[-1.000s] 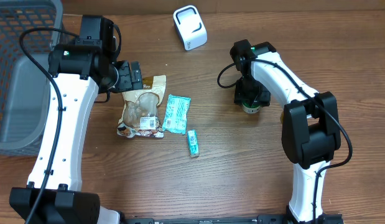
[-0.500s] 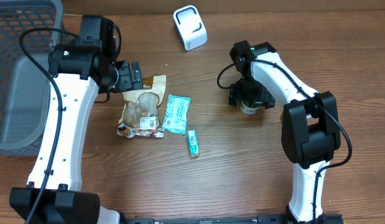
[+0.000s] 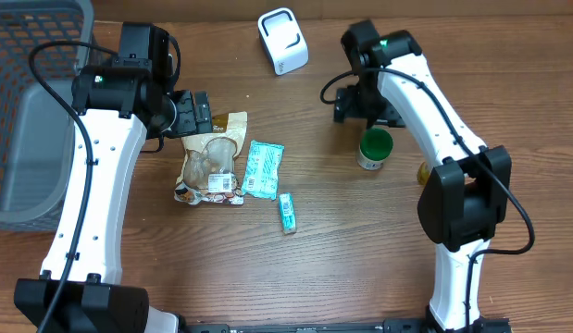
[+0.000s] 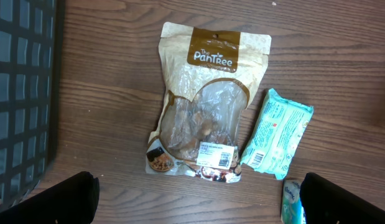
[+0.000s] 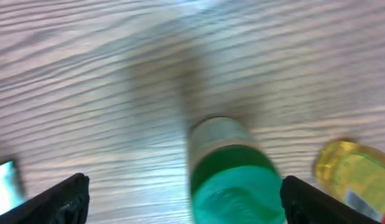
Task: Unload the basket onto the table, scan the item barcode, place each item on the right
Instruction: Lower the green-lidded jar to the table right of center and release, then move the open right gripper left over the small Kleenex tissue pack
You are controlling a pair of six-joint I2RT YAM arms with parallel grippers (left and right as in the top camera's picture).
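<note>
The right gripper (image 3: 367, 113) hung open and empty. The green-capped bottle (image 3: 376, 146) stood upright on the tabletop just below its fingertips, nearer the right-hand one. The left gripper (image 3: 195, 113), also open, was well apart.

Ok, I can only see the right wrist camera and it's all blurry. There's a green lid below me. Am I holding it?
Observer: No. From overhead the green-lidded bottle stands alone on the table. The right gripper is beyond it, jaws open.
Operator: Where's the scanner?
Observer: A white boxy device, probably the scanner, sits near the table's far edge, left of the right gripper.
Operator: What's the other arm doing?
Observer: The left gripper hangs open over a brown snack pouch, whose white label faces up.
</note>
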